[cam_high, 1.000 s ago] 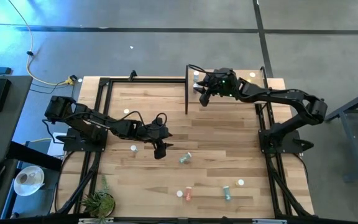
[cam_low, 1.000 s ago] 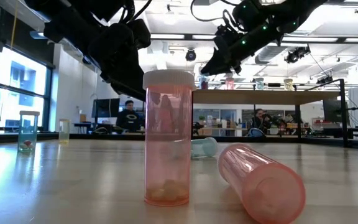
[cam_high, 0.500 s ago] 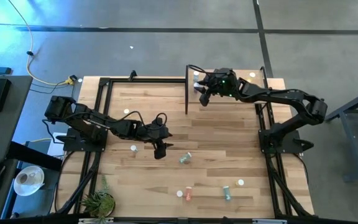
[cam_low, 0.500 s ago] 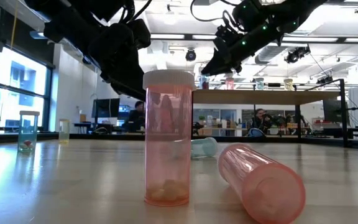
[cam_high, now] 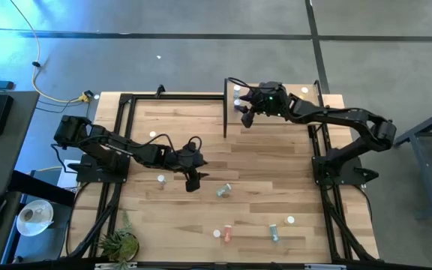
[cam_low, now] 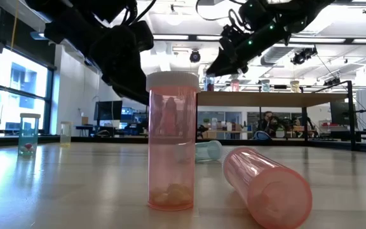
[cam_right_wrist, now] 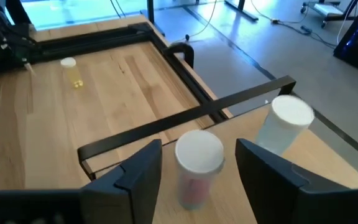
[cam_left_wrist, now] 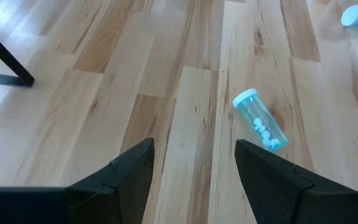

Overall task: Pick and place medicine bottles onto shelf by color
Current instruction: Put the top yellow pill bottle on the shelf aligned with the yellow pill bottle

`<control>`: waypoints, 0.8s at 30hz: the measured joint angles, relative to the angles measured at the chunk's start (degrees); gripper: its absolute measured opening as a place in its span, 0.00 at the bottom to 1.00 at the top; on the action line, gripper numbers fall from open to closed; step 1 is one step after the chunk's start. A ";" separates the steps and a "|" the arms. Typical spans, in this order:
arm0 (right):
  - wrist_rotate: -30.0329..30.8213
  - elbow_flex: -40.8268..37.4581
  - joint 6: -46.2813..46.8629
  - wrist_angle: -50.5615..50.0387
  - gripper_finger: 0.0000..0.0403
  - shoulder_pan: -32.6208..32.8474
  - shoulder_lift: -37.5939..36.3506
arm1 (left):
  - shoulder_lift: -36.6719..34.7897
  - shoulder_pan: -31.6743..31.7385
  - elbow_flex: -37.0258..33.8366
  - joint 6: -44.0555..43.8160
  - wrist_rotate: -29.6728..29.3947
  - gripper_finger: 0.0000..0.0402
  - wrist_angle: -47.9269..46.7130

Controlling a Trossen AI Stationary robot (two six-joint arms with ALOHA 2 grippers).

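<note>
- Right gripper [cam_right_wrist: 197,171], fingers spread and empty, hovers over the shelf [cam_high: 291,112] on either side of a blue bottle.
- Left gripper [cam_left_wrist: 191,168], also spread, hangs near a teal bottle [cam_left_wrist: 260,119].

Both arms are matt black, built of chunky jointed segments; the left claw [cam_high: 193,180] and right claw [cam_high: 246,116] each end in two flat, angular dark fingers [cam_left_wrist: 120,180]; a thin black cable loops over each wrist; small green lights glow on the right arm's wrist.
</note>
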 joint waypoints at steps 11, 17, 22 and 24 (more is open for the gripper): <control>-0.31 0.05 -1.03 -3.67 0.49 2.93 -6.68 | -7.14 -0.15 0.00 -2.52 -4.09 0.53 -11.77; -0.31 0.05 -4.84 -5.89 0.49 8.20 -9.94 | -14.43 -1.02 -0.93 -6.07 -9.86 0.53 -20.66; -0.31 0.05 -5.39 -6.43 0.49 11.35 -11.57 | -19.76 -3.71 -6.86 -12.99 -17.87 0.53 -20.87; -0.30 0.05 -5.55 -6.06 0.49 12.09 -11.58 | -21.53 -4.94 -9.68 -17.73 -21.54 0.53 -20.98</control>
